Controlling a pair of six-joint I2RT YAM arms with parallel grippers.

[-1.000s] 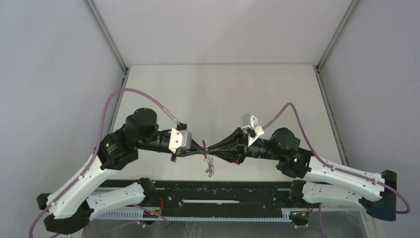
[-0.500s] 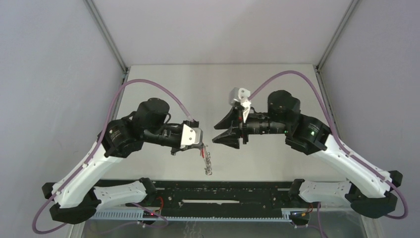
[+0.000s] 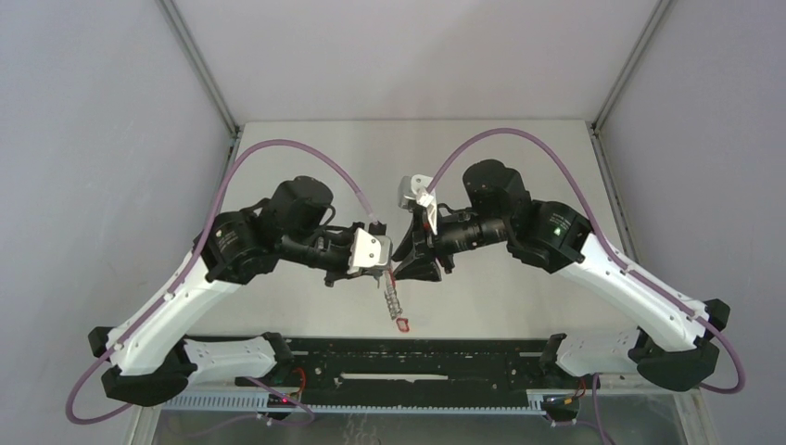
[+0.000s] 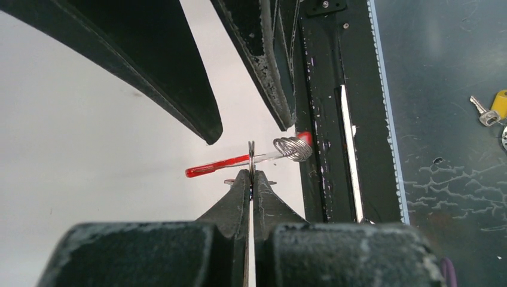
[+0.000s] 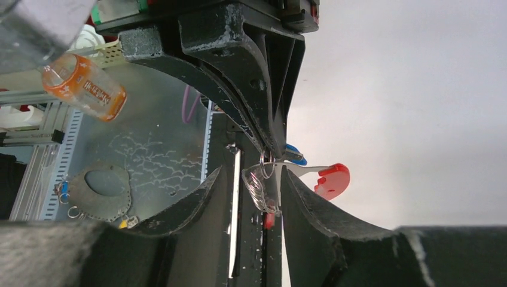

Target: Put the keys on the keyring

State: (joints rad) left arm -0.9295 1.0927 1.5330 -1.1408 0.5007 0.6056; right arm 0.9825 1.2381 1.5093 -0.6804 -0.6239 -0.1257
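Both near table [image 3: 519, 167] front edge: left tool [image 4: 252, 179] clamped on keyring [image 4: 291, 148]; right tool [image 5: 254, 179] parted, straddling its rings.

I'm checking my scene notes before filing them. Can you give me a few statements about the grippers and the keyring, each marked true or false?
1. The left gripper is shut on the keyring. True.
2. The right gripper is clamped shut. False: its jaws stand open on either side of the hanging rings.
3. The keyring lies flat on the table. False: it hangs from the left gripper, above the table.
4. A key with a red tag shows beside the rings. True.
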